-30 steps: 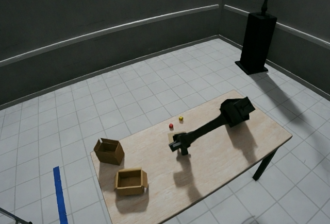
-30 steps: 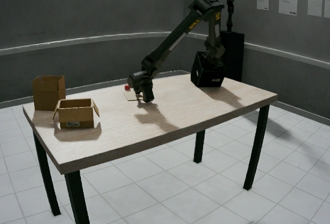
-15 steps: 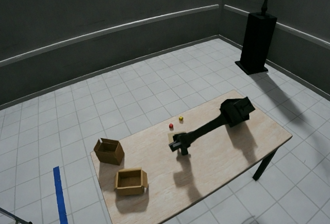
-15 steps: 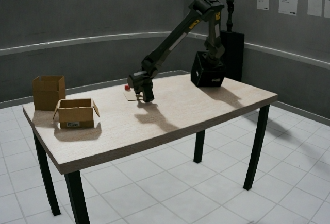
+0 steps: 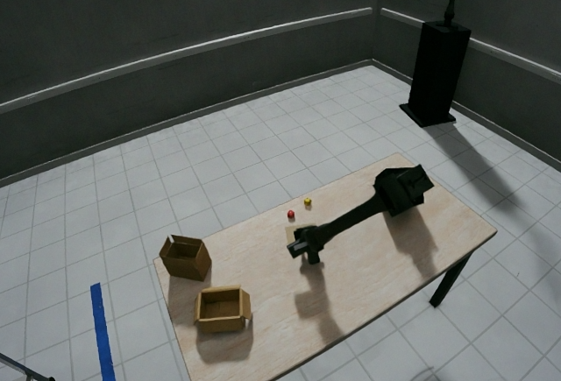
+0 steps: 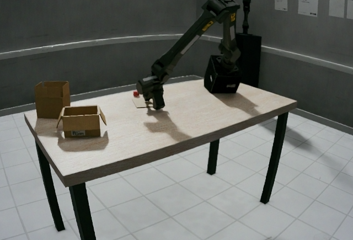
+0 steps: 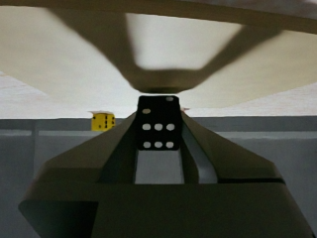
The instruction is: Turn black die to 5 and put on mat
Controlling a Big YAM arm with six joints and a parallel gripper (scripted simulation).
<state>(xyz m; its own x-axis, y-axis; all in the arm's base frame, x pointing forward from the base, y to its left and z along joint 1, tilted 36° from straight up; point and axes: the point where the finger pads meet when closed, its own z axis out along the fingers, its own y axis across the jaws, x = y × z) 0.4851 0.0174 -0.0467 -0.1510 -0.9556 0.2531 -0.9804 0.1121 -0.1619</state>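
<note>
My gripper (image 5: 312, 257) is shut on the black die (image 7: 158, 126), which shows in the wrist view between the fingertips with its six-pip face toward the camera. In the top and exterior views the fingers hide the die. The gripper (image 6: 157, 105) points down, close over the table at the edge of the small tan mat (image 5: 292, 232), which also shows in the exterior view (image 6: 140, 102). The red die (image 5: 290, 214) and the yellow die (image 5: 308, 201) rest on the table beyond the mat. The yellow die also shows in the wrist view (image 7: 103, 121).
Two open cardboard boxes (image 5: 185, 257) (image 5: 223, 308) stand at the table's left end. The arm's black base (image 5: 403, 188) sits at the far right of the table. A black pedestal (image 5: 436, 74) stands on the floor in the room's corner.
</note>
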